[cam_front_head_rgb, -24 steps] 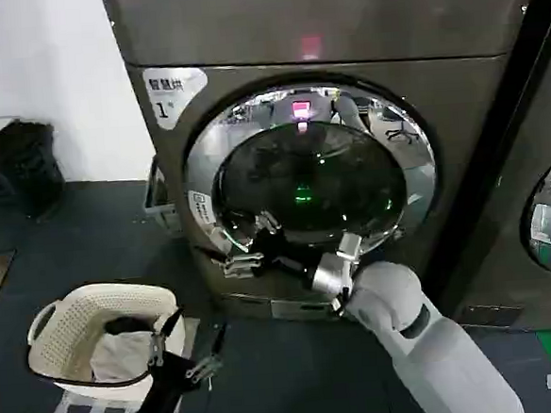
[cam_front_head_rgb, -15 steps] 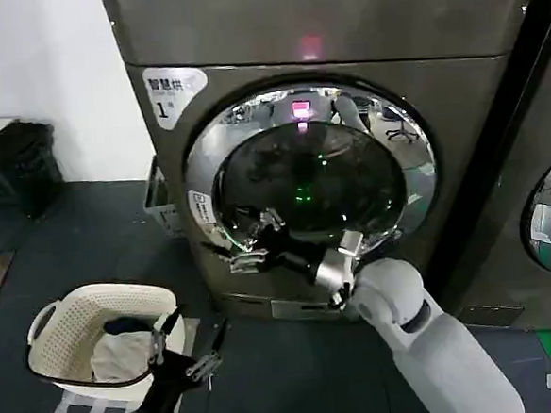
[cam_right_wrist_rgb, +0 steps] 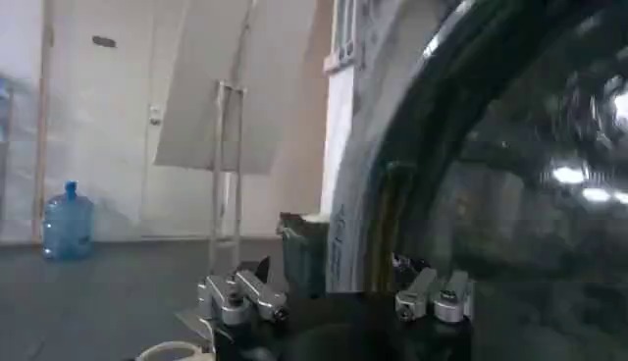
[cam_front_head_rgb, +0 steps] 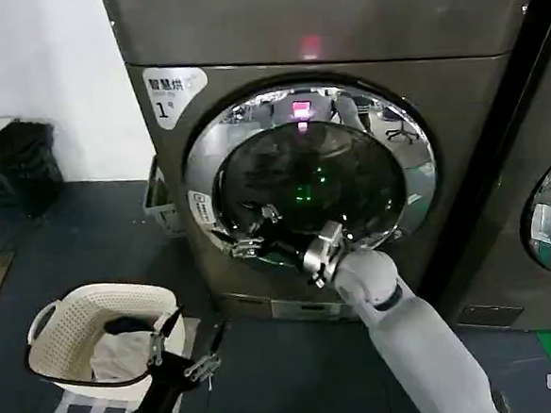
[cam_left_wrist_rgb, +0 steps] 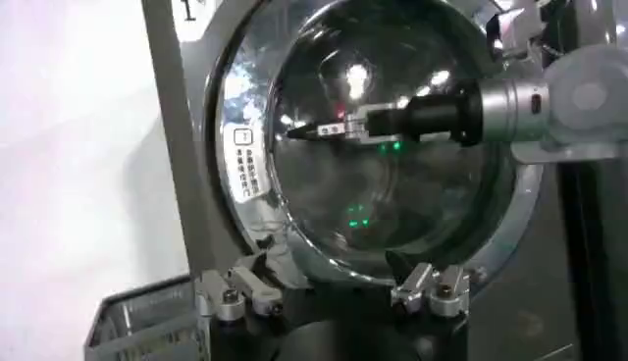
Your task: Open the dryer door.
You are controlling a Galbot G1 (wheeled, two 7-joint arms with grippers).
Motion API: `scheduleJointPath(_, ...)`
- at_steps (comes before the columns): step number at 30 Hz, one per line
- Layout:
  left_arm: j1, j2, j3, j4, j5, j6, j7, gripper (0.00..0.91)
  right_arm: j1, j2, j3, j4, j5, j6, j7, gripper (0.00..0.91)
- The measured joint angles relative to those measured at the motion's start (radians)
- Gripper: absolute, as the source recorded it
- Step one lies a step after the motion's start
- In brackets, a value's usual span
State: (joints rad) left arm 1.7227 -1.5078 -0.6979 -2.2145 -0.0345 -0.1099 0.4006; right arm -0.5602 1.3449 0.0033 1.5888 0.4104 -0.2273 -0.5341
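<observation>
- Your dryer door (cam_front_head_rgb: 309, 171) is the big round one with the shiny ring and dark glass. It sits in the middle of the front of the grey-brown dryer (cam_front_head_rgb: 339, 32), just below and to the right of the white "1" sticker (cam_front_head_rgb: 173, 89). It looks shut against the dryer.
- Your right end effector (cam_front_head_rgb: 249, 232) is up at the door's lower left part, close to the glass by the shiny ring. Its fingers are spread apart. You can't tell from here if they touch the door.
- The right arm (cam_front_head_rgb: 407, 330) reaches up to the door from below and to the right of it.
- Your left end effector (cam_front_head_rgb: 183, 345) hangs low, down and to the left of the door, next to the white laundry basket (cam_front_head_rgb: 66, 325) on the floor. Its fingers are spread apart and hold nothing.
- The basket has clothes (cam_front_head_rgb: 116, 355) in it.
</observation>
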Motion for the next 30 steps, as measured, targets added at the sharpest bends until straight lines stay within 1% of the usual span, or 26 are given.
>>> scheduleJointPath(19, -0.018, 0.009, -0.028, 0.002, -0.035, 0.054, -0.003, 0.907, 0.071, 0.063, -0.055, -0.159, 0.0, 0.024, -0.057, 0.907)
scheduleJointPath(23, -0.033, 0.023, -0.043, 0.001, -0.016, 0.08, -0.029, 0.907, 0.081, 0.067, -0.058, -0.175, -0.002, 0.026, -0.086, 0.907)
scheduleJointPath(25, -0.043, 0.032, -0.053, 0.002, -0.013, 0.099, -0.028, 0.907, 0.082, 0.066, -0.056, -0.176, -0.002, 0.027, -0.098, 0.907)
scheduleJointPath(28, -0.062, 0.041, -0.072, 0.014, -0.031, 0.105, -0.037, 0.907, 0.082, 0.058, -0.057, -0.171, -0.004, 0.026, -0.123, 0.907)
scheduleJointPath(30, -0.076, 0.048, -0.085, 0.026, -0.036, 0.092, -0.069, 0.907, 0.081, 0.052, -0.054, -0.164, -0.013, 0.026, -0.156, 0.907)
